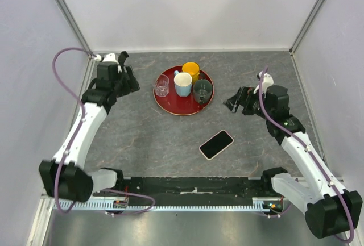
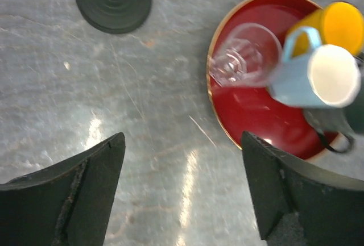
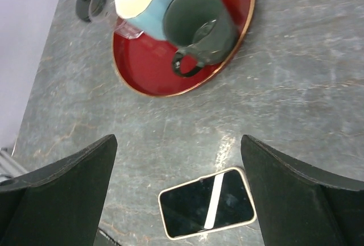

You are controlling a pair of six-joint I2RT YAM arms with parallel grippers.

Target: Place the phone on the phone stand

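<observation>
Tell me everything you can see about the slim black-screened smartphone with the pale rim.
The slim rectangular smartphone has a glossy black screen, unlit, with a streak of reflected light, rounded corners and a pale rim. It lies flat, screen up, diagonal on the grey mottled table, apart from the red round tray; only the table touches it.

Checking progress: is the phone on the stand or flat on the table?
Flat: the phone lies screen-up on the table, apart from the phone stand.

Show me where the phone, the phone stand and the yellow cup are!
phone [image 1: 216, 144]: top view, middle of its black screen.
phone stand [image 2: 116, 7]: left wrist view, on its round base.
yellow cup [image 1: 191, 69]: top view, inside its open mouth.
</observation>
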